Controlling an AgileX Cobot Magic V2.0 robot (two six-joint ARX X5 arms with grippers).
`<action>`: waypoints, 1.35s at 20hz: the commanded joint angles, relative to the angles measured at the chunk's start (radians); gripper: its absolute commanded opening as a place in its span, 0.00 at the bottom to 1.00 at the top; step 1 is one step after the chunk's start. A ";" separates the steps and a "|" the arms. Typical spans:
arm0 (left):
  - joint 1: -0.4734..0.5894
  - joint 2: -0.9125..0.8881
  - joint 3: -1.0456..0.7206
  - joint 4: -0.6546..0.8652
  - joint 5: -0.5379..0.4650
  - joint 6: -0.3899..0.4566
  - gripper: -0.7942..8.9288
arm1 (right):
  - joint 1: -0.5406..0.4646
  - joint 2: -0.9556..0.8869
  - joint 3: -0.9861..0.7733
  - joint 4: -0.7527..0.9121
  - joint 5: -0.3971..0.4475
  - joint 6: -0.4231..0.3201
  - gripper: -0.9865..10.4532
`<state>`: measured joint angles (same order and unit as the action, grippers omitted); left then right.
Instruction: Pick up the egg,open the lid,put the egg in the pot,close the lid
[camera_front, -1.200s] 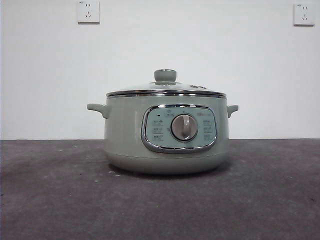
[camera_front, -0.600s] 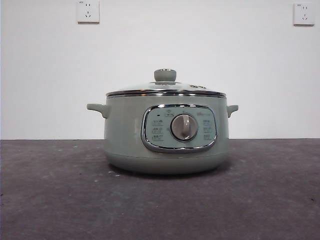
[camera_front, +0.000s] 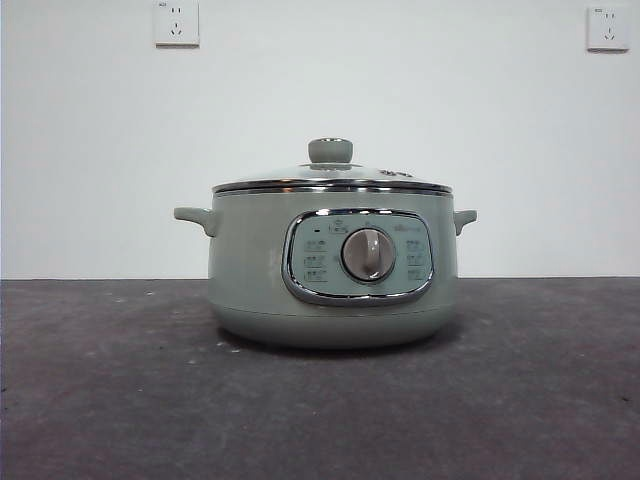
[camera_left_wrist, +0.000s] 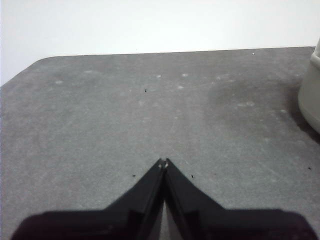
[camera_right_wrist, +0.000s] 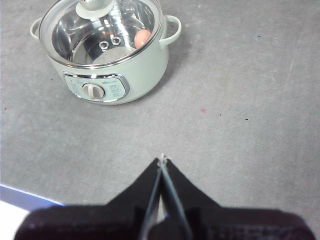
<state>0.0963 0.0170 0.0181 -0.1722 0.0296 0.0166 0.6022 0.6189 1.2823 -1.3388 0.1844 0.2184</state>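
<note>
No change found against the two earlier front views: pot (camera_front: 333, 265) in the same place, lid (camera_front: 331, 183) seated the same way, dial (camera_front: 368, 254) at the same angle, no arm entering.

Pot standing upright at the middle of the worktop (camera_front: 110, 390), control panel (camera_front: 359, 256) facing the front camera, a stubby handle at each side. Lid closed on the rim, knob (camera_front: 330, 150) upright at its centre. Egg (camera_right_wrist: 142, 36) seen through the glass from the right wrist view — lying inside the pot, against the inner wall on the side nearer one handle. Not visible from the front.

Left gripper (camera_left_wrist: 163, 161) held above bare worktop, jaws pressed together tip to tip, gripping nothing; only an edge of the pot (camera_left_wrist: 311, 87) at the frame's side. Right gripper (camera_right_wrist: 162, 158) held well clear of the pot (camera_right_wrist: 102, 50) and above it, on the panel side, jaws likewise closed tip to tip and empty.

Worktop dark grey, matte, with faint pale scuffs and small specks — one tiny pink speck (camera_right_wrist: 203, 109) near the pot. Rounded corner of the worktop noted in the left wrist view. Plain white wall (camera_front: 100, 150) behind, with two white sockets, one (camera_front: 177, 22) high at the left and one (camera_front: 608, 27) high at the right of the front view.
</note>
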 joint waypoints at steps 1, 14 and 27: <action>0.003 0.006 -0.011 0.006 0.000 -0.007 0.08 | 0.001 0.000 -0.009 0.003 0.004 0.010 0.09; 0.003 0.049 -0.011 0.006 0.000 -0.007 0.08 | -0.077 -0.019 -0.010 0.058 0.121 -0.043 0.09; 0.003 0.049 -0.011 0.006 0.000 -0.007 0.08 | -0.579 -0.417 -0.774 1.044 -0.192 -0.274 0.09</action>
<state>0.0963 0.0654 0.0181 -0.1719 0.0296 0.0147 0.0246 0.2176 0.5793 -0.3397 -0.0048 -0.0429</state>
